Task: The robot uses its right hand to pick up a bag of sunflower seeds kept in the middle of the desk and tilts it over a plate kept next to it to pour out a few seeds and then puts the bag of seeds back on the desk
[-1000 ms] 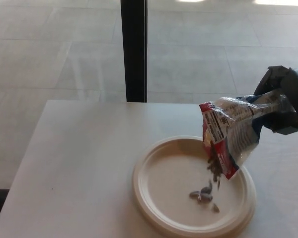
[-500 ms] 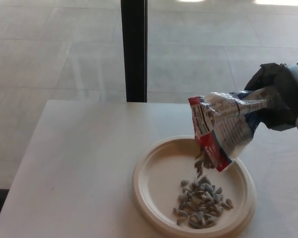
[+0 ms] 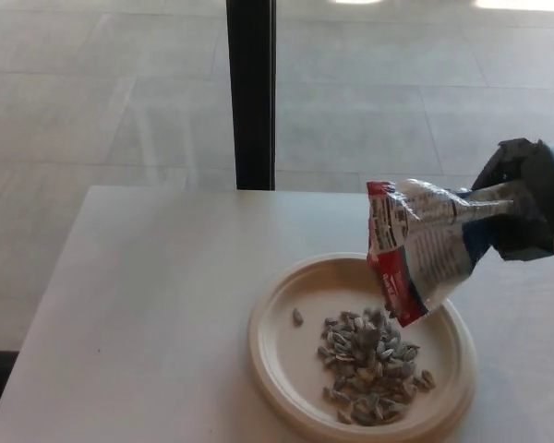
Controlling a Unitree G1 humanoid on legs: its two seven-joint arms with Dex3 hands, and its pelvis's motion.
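My right hand (image 3: 524, 198) comes in from the right edge and is shut on the bag of sunflower seeds (image 3: 422, 245). The bag is silvery white with red and blue print. It hangs tilted, its open mouth pointing down and left over the cream plate (image 3: 277, 355). A heap of grey seeds (image 3: 369, 363) lies on the right half of the plate, and one stray seed (image 3: 297, 317) rests apart on its left side. No seeds are falling from the bag mouth. My left hand is out of sight.
The white desk (image 3: 157, 305) stretches to the left of the plate. A black vertical post (image 3: 250, 92) stands behind the desk's far edge, with grey floor tiles beyond it.
Seeds poured out of the bag and the heap on the plate grew from a few to a pile. The stream has stopped and the bag has shifted slightly right.
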